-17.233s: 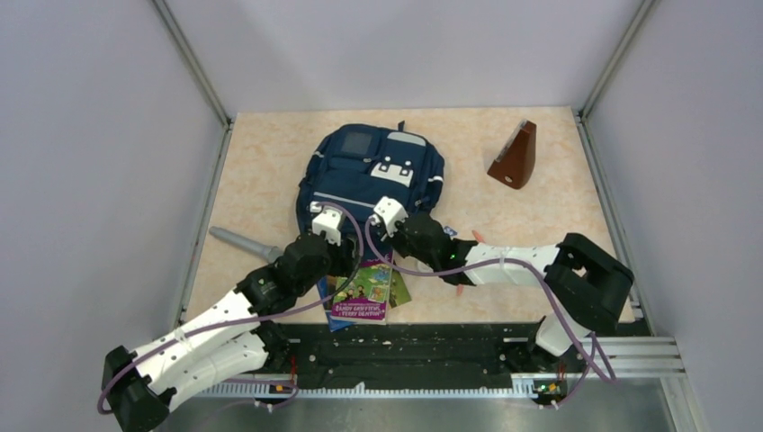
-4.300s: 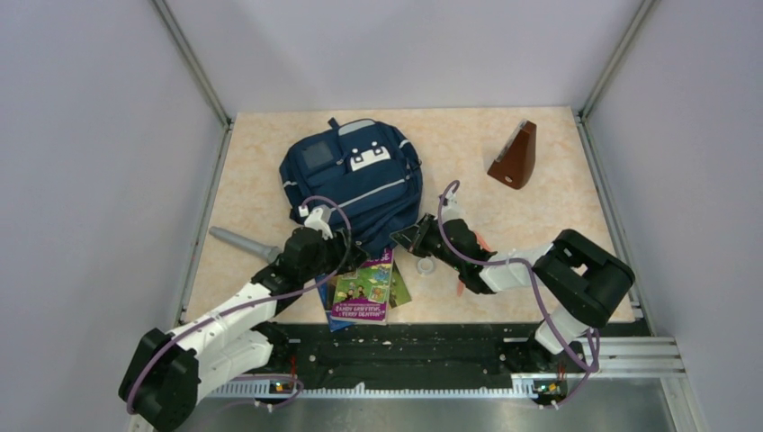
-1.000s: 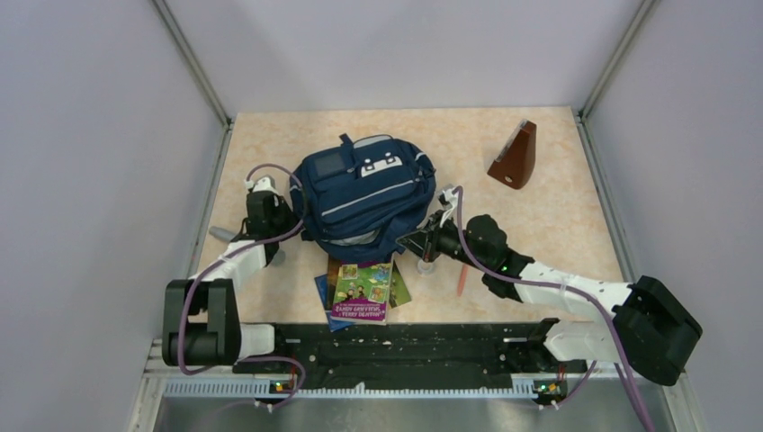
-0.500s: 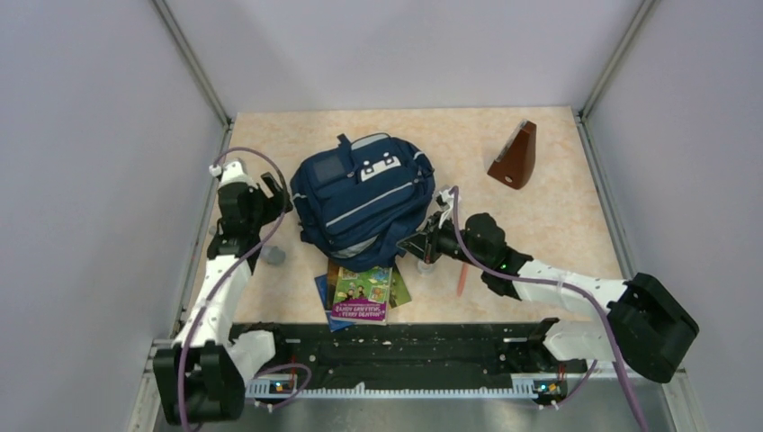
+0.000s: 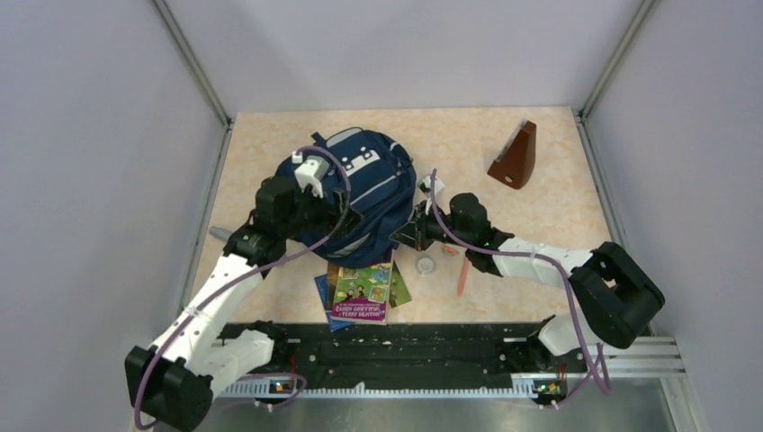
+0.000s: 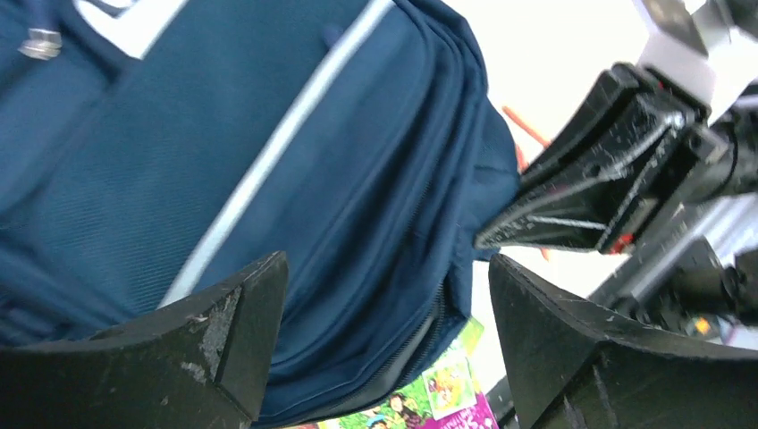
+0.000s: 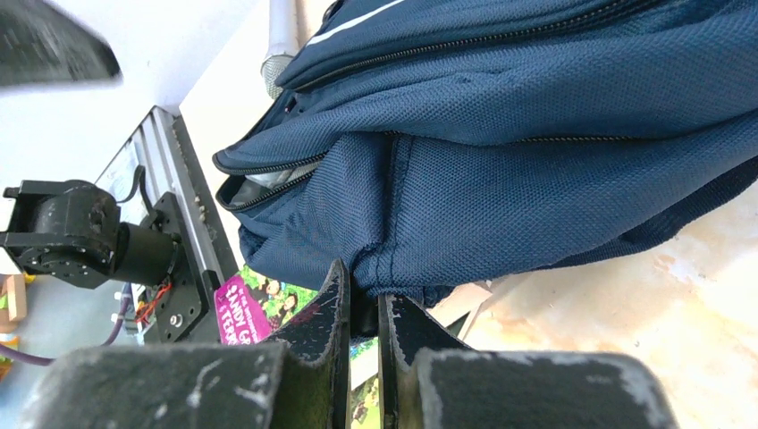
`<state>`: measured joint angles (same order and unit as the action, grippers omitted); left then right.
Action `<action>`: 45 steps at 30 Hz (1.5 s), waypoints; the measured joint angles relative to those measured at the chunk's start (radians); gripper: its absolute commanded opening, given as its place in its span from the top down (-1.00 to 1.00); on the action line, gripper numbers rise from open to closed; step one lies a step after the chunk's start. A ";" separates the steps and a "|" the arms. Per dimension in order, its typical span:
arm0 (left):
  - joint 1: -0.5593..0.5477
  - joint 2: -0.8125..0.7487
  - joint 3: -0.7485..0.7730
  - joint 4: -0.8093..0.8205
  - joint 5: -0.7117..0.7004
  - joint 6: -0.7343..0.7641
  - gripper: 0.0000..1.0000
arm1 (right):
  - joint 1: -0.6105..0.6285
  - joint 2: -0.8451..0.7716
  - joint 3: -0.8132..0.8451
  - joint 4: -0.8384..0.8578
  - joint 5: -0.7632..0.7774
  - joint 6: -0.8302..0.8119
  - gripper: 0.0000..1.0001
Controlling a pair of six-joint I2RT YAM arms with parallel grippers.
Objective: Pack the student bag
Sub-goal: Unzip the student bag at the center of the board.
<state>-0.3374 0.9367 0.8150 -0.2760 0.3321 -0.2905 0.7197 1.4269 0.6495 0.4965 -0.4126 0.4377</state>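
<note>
One navy student bag (image 5: 382, 193) heaped left of centre on the table (image 5: 540, 225), right gripper (image 7: 362, 295) pinching a seam at its lower edge, left gripper (image 6: 384, 268) spread wide over its striped front, colourful book (image 5: 364, 292) at its near edge, brown wedge (image 5: 515, 157) well apart, far right.

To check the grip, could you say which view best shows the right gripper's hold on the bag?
The right wrist view: close up, the right gripper pinches a hem of the student bag. The left wrist view shows it side-on; the top view, tiny.
</note>
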 measured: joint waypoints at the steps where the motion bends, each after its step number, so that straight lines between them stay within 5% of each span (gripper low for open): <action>1: -0.015 0.027 0.005 -0.006 0.032 0.007 -0.74 | -0.001 0.005 0.006 -0.005 -0.005 -0.002 1.00; 10: -0.070 0.210 0.118 -0.140 0.114 0.108 -0.69 | -0.003 0.009 0.007 -0.016 -0.011 -0.001 1.00; 14: -0.095 0.213 0.122 -0.148 0.125 0.135 -0.26 | -0.003 0.009 0.007 -0.022 -0.008 -0.001 1.00; 24: -0.122 0.251 0.126 -0.193 0.115 0.172 -0.24 | -0.003 0.008 0.007 -0.034 -0.006 -0.008 1.00; 33: -0.122 0.311 0.150 -0.212 0.093 0.184 0.10 | -0.003 0.005 0.006 -0.035 -0.004 -0.008 1.00; 41: -0.128 0.325 0.161 -0.217 0.095 0.178 0.14 | -0.003 -0.001 0.005 -0.040 -0.003 -0.007 1.00; 45: -0.139 0.358 0.177 -0.218 0.095 0.168 0.72 | -0.003 -0.001 0.005 -0.042 0.000 -0.007 1.00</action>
<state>-0.4763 1.2945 0.9920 -0.4942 0.4274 -0.1226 0.7170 1.4258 0.6544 0.4545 -0.4126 0.4305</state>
